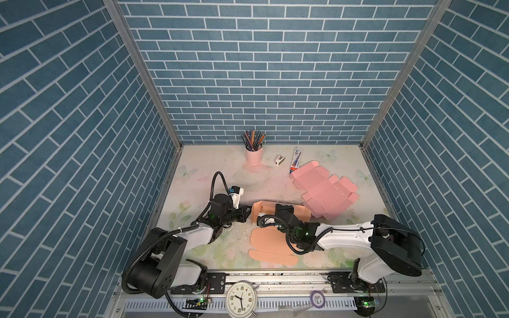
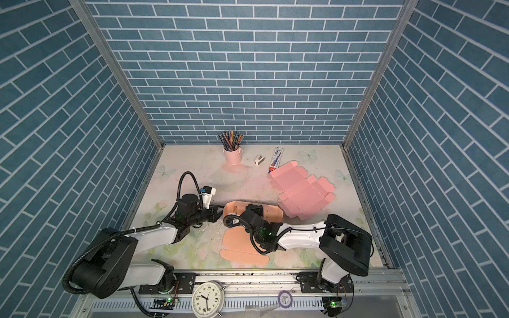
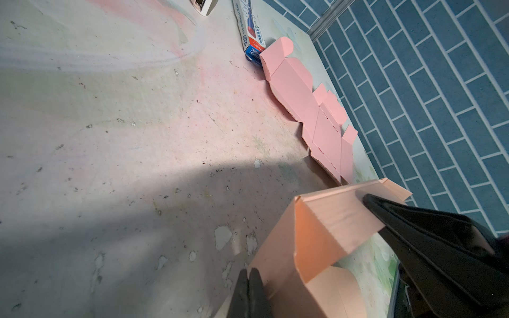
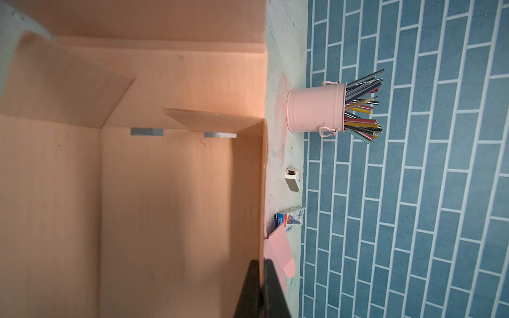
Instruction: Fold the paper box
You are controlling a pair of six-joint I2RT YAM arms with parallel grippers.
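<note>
Bimanual workcell, read from left to right. The left gripper (image 1: pixel 248 213) lies low over the floral-printed tabletop (image 1: pixel 209 176), with its black fingers pressed together and no gap between them. Its tips meet the outer face of the left end wall of the peach corrugated-cardboard box (image 1: pixel 258 210); whether any cardboard lies between them cannot be told. The box sits at the centre of the table, between the two arms, and is only partly erected. Its left end wall and far long wall stand up, while its large lid panel (image 1: pixel 268 239) lies flat on the table toward the near edge. In the right wrist view two narrow slots show along an inner crease, and two flaps lean inward. The right gripper (image 4: pixel 261 263) reaches across the open box from the right and is clamped on the upper edge of the far wall, one finger inside and one outside. Along the far side of the table stand a pink metal bucket of coloured pencils (image 1: pixel 254 155), a small white plastic object (image 1: pixel 279 159) and a blue-and-white carton (image 1: pixel 297 161). At far right a flat pink cardboard box blank (image 1: pixel 322 192) lies unfolded, near the box's far right corner.
</note>
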